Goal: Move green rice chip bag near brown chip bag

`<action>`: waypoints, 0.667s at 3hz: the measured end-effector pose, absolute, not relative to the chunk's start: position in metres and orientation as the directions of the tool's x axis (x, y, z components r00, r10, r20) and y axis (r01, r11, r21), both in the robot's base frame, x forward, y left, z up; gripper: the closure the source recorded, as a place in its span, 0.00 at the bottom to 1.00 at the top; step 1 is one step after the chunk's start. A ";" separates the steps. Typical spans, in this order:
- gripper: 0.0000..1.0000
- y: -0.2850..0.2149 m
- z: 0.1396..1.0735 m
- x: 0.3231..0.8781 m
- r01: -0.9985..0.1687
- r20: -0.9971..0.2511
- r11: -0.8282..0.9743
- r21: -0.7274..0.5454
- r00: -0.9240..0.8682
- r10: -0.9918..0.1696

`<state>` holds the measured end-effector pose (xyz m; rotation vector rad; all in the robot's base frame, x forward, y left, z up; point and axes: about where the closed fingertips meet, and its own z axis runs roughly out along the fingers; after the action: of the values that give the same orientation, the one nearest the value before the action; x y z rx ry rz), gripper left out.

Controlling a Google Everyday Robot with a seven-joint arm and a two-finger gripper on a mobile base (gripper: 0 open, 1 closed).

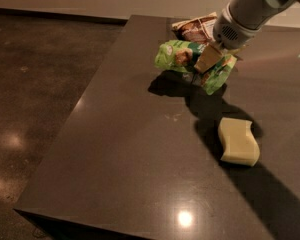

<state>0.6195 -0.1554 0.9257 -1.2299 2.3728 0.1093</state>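
The green rice chip bag (177, 55) is light green and crinkly. It hangs a little above the dark table, pinched at its middle by my gripper (206, 62), which is shut on it. The bag casts a shadow on the tabletop just below. The brown chip bag (194, 29) lies flat on the table just behind the green bag, near the far edge. It is partly hidden by my arm (242, 14), which comes in from the upper right.
A pale yellow wavy sponge (238, 140) lies on the table (130, 149) at the right, nearer to me than the bags. The table's left edge drops to a dark polished floor (35, 84).
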 end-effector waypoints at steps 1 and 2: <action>1.00 -0.183 0.928 0.631 -0.733 -0.426 0.654 -0.185 -0.540 -0.726; 0.82 -0.205 0.926 0.643 -0.692 -0.403 0.689 -0.214 -0.580 -0.708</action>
<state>0.6428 -0.2050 0.9259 -1.0815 2.4400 -0.0455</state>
